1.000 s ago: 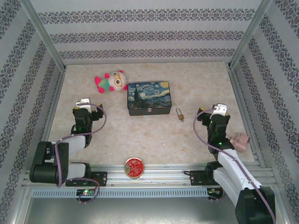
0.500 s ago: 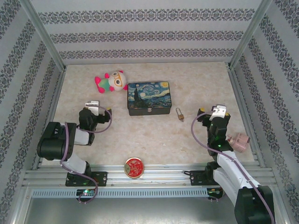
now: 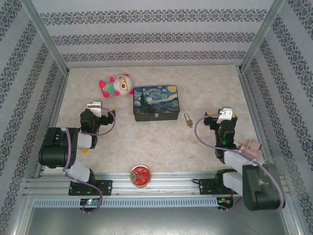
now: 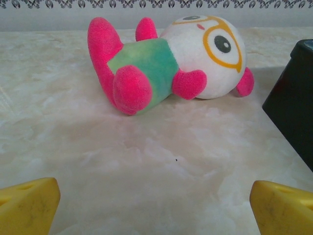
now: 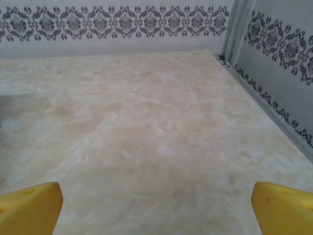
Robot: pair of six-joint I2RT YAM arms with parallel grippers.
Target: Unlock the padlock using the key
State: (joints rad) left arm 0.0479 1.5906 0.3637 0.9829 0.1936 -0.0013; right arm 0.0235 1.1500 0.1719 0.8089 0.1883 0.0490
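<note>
The padlock lies flat on the table. It is off to the left of the right gripper and slightly ahead of it, apart from it with bare table between them. Its long axis runs roughly away from the arms. The thin shackle points toward the far wall and the brass body is nearer the bases. It rests just off the near right corner of the box, close to it; whether they touch is too small to tell.

The right gripper's jaws are spread wide and hold nothing. In its wrist view the yellow fingers sit at the two lower corners, with bare table ahead up to the patterned wall.

The left gripper also has its jaws wide apart and empty. Its fingers frame open table, and straight ahead lies the plush on its back, head to the right. The dark side of the box is at its front right.

A red tin sits near the rail between the two bases. A pink object lies just right of the right arm.
</note>
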